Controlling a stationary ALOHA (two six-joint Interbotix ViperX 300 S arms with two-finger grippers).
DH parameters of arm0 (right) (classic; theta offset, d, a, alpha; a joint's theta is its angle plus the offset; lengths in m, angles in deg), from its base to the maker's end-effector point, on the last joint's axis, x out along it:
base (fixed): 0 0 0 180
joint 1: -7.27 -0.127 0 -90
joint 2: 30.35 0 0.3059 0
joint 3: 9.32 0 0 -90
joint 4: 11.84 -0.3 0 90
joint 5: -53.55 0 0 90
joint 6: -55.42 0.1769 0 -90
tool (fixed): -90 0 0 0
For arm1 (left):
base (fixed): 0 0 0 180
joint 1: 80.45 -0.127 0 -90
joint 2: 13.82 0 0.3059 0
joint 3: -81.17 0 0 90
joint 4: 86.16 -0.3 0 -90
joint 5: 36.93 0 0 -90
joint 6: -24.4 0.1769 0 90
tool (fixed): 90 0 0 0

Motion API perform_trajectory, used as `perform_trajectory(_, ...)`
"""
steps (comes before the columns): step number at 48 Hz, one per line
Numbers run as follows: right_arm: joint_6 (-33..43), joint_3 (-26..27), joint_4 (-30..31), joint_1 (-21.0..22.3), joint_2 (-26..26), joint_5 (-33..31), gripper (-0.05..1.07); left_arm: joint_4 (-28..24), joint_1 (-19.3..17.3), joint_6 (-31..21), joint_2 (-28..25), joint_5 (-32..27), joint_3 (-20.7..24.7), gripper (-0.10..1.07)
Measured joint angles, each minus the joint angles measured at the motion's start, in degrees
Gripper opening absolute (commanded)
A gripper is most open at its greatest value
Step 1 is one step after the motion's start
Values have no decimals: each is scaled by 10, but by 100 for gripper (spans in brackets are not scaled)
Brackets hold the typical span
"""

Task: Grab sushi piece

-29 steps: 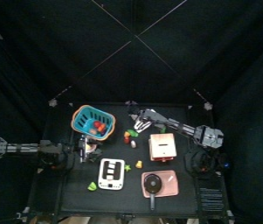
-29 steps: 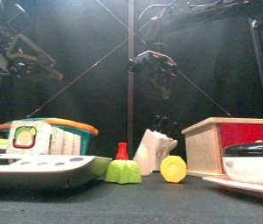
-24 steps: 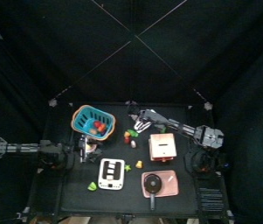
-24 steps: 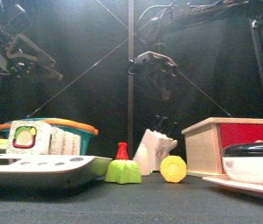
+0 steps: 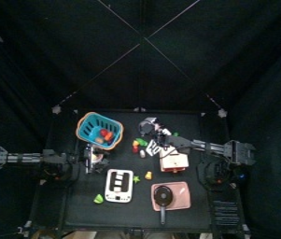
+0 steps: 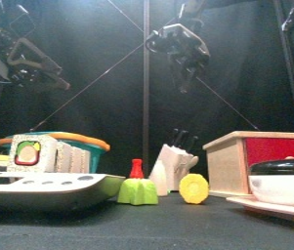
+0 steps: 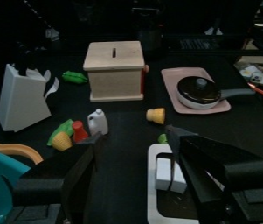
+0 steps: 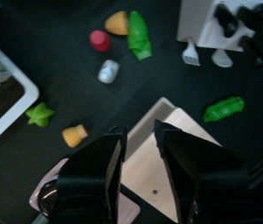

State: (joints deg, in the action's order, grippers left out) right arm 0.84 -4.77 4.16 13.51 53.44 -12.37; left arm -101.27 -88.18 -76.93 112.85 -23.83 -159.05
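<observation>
top view puts the black table (image 5: pixel 217 210) under everything, the teal basket (image 5: pixel 100 128) at its back left and the wooden box (image 5: pixel 174 160) mid-right. right gripper (image 8: pixel 140 140) hangs high above the box, jaws apart, holding nothing. left gripper (image 7: pixel 131 175) open, empty. sushi piece (image 8: pixel 107 71) lies on the white toy stove between them.

Wooden box (image 7: pixel 114 68) beside pan (image 7: pixel 200 90) (on pink tray (image 7: pixel 172 77)).
</observation>
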Motion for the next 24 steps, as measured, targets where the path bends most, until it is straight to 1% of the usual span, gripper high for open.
perform_trajectory(6,36,-45,45,-31,23,57,71,-1,-1,0,-2,-1,0,93)
perform_trajectory(9,57,-75,76,-47,38,101,71,-5,-1,0,-4,-2,0,93)
perform_trajectory(12,77,-112,118,-61,55,163,71,-14,0,0,-8,-2,2,93)
perform_trajectory(16,100,-155,159,-67,67,236,71,-25,2,0,-14,-2,5,93)
perform_trajectory(21,139,-217,209,-67,69,355,71,-29,12,0,-33,-2,6,93)
perform_trajectory(24,156,-244,238,-66,67,424,71,-29,22,-1,-54,-3,6,93)
